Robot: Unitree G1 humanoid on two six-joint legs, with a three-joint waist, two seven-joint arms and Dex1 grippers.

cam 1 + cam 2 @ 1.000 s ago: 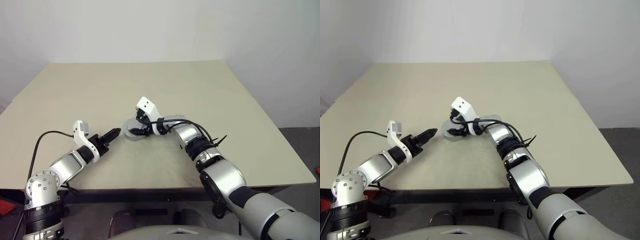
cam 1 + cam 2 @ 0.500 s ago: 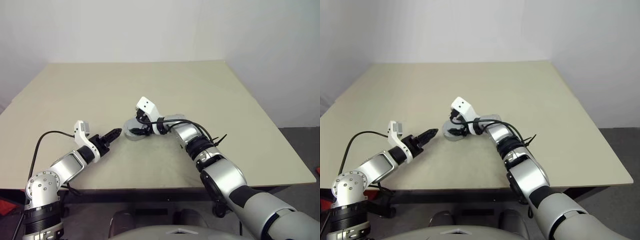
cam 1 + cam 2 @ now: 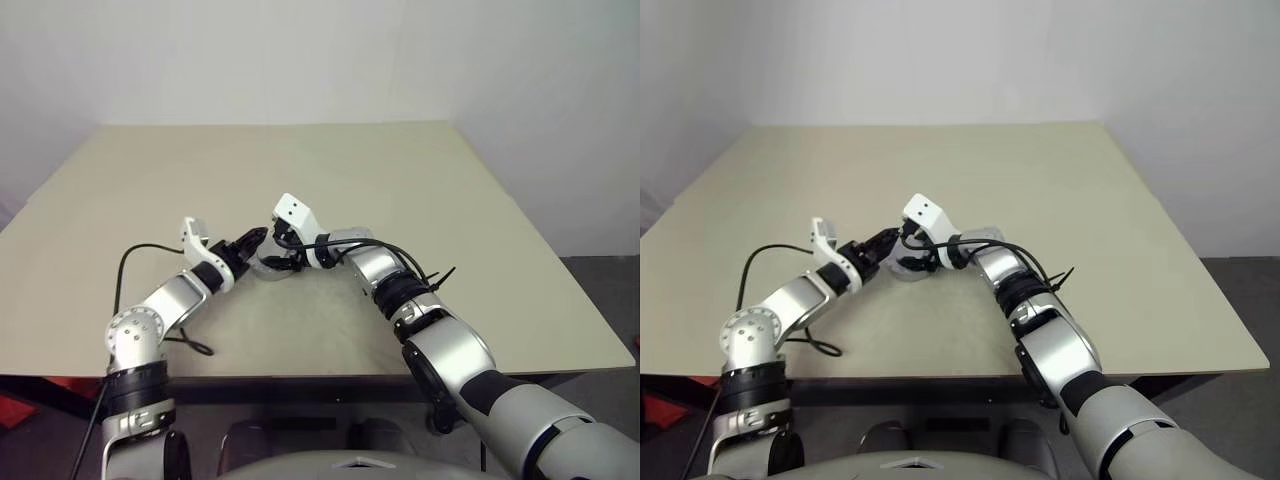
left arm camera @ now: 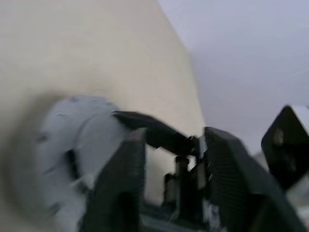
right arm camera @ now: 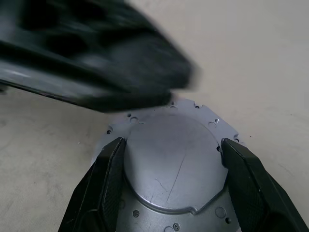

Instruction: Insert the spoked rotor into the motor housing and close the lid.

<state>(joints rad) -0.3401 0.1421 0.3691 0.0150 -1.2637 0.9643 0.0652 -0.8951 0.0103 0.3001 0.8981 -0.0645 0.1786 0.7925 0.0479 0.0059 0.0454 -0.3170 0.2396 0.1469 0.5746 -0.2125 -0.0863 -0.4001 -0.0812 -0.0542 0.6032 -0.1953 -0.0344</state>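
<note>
A round silver-grey lid with a raised centre and screw holes in its flange lies flat near the table's middle front, also seen as the lid. My right gripper sits on it, one black finger against each side of the raised centre. My left gripper hovers over the lid's back left edge, close to the right gripper's fingers. Its own fingers stand a narrow gap apart with nothing between them. The spoked rotor and the motor housing are hidden.
The beige table spreads wide behind and to both sides of the lid. A black cable from my left arm loops on the table near the front edge.
My left gripper has swung forward and right, from just left of the lid to over its back left edge, and its fingers have narrowed. The right gripper and the lid have stayed put.
</note>
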